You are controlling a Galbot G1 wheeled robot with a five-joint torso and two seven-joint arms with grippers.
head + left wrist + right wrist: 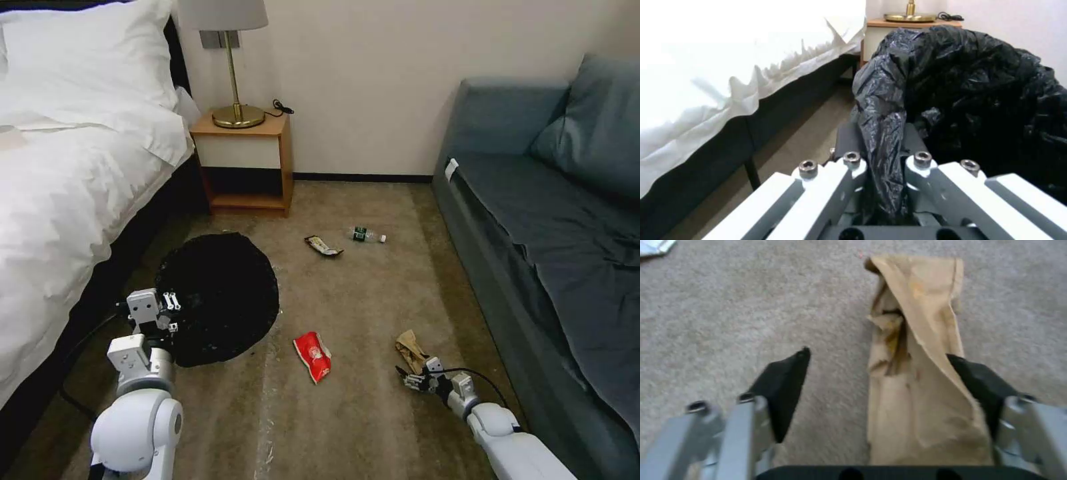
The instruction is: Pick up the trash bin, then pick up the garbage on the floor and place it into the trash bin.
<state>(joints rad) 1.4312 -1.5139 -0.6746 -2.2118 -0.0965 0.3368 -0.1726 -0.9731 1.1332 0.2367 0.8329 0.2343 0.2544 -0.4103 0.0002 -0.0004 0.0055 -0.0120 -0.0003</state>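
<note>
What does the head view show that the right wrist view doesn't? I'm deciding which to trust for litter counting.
Head view alone: the trash bin with the left gripper shut on its black bag, the red packet, the dark wrapper, the bottle. Right wrist view alone: the right gripper open, its fingers straddling the bag, one on carpet. Both: the brown paper bag.

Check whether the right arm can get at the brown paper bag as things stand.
Probably yes: the right gripper is open, low over the carpet, its fingers either side of the brown paper bag, with nothing between them.
</note>
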